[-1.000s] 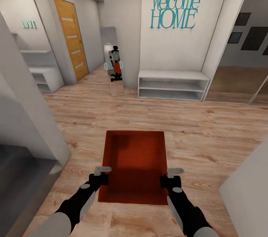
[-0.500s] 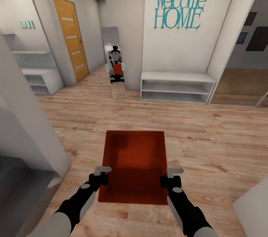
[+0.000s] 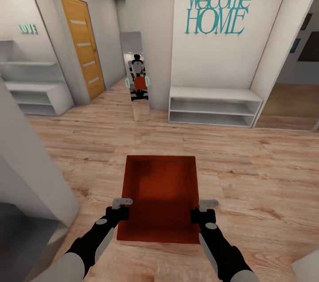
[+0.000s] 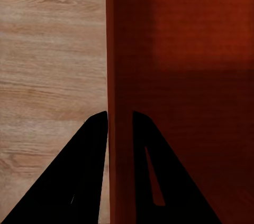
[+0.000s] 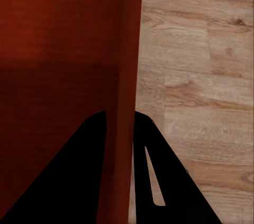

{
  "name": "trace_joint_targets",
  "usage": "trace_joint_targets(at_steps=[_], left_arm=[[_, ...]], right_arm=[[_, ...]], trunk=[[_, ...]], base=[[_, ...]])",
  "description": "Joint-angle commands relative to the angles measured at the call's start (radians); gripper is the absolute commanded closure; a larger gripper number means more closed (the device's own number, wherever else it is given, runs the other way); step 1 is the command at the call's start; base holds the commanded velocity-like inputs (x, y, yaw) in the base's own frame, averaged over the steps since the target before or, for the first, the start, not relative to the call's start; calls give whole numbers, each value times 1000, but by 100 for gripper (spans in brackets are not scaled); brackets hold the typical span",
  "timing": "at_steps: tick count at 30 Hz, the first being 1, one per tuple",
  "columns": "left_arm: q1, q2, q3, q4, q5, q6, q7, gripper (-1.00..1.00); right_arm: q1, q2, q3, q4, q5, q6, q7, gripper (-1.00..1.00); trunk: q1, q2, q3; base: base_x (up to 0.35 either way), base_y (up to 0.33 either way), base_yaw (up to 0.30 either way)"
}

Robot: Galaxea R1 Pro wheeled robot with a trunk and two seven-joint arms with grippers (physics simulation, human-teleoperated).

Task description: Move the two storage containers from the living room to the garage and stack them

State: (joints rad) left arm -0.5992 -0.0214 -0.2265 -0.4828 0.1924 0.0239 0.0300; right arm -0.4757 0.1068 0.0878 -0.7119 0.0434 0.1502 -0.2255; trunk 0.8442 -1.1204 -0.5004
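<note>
— What have you got in the grippers?

— I'm carrying one bin [image 3: 160,197] out in front of me, above the wood floor [image 3: 248,171]. My left gripper [image 3: 120,209] pinches its left wall near the corner closest to me, one finger inside and one outside; my right gripper [image 3: 204,211] clamps the right wall the same way.

— What's ahead?

— A hallway: a white bench [image 3: 214,106] under a teal "Welcome HOME" sign [image 3: 217,9], a tall mirror [image 3: 136,73] reflecting me with the bin, and a wooden door [image 3: 82,45] on the left.
</note>
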Motion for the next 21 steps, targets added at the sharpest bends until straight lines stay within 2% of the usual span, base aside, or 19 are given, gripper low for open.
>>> trace_joint_targets(at_steps=[1, 21], left_arm=[[-1, -8, -8, -3, 0, -2, 8, 100], [-1, -8, -8, -3, -1, -4, 8, 100]], right_arm=[[0, 21, 3, 2, -7, 9, -9, 100], [0, 21, 3, 2, -7, 9, -9, 100]], trunk=[[1, -1, -1], [1, -1, -1]], base=[[343, 1, 0], [343, 0, 0]])
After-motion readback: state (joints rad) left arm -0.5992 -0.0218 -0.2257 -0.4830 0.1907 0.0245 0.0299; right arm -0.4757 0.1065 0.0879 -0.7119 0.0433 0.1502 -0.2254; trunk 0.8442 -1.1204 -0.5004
